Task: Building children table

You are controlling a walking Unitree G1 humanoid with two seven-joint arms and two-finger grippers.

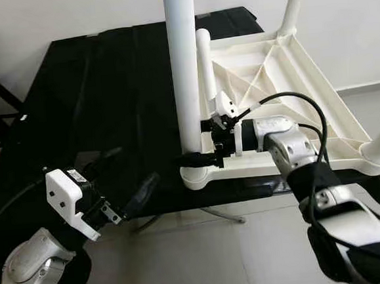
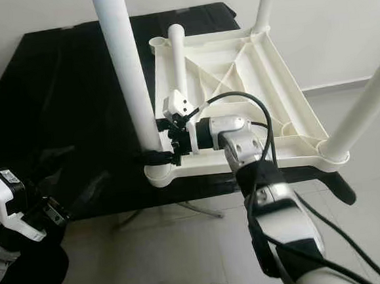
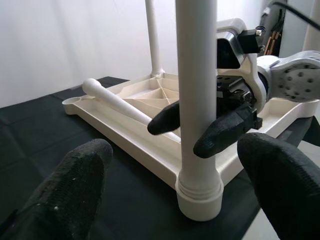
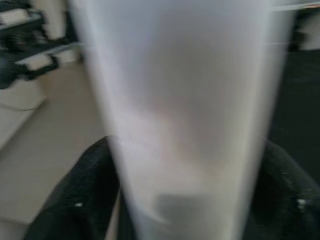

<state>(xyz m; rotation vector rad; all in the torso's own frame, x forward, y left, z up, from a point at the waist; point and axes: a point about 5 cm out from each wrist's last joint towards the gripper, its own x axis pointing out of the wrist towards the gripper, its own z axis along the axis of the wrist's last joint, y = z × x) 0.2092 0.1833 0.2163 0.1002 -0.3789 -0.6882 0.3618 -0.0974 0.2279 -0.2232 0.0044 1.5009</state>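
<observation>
White table top lies upside down on the black cloth, and I've got the near-corner leg standing upright in its socket. My right gripper is clamped low on that leg. Left gripper hovers nearby, fingers apart, holding nothing. A loose leg rests inside the frame.

Upturned white tabletop on black table

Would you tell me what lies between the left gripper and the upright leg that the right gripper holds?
Only bare black tablecloth, seen in the left wrist view, separates the left gripper from the leg.
</observation>
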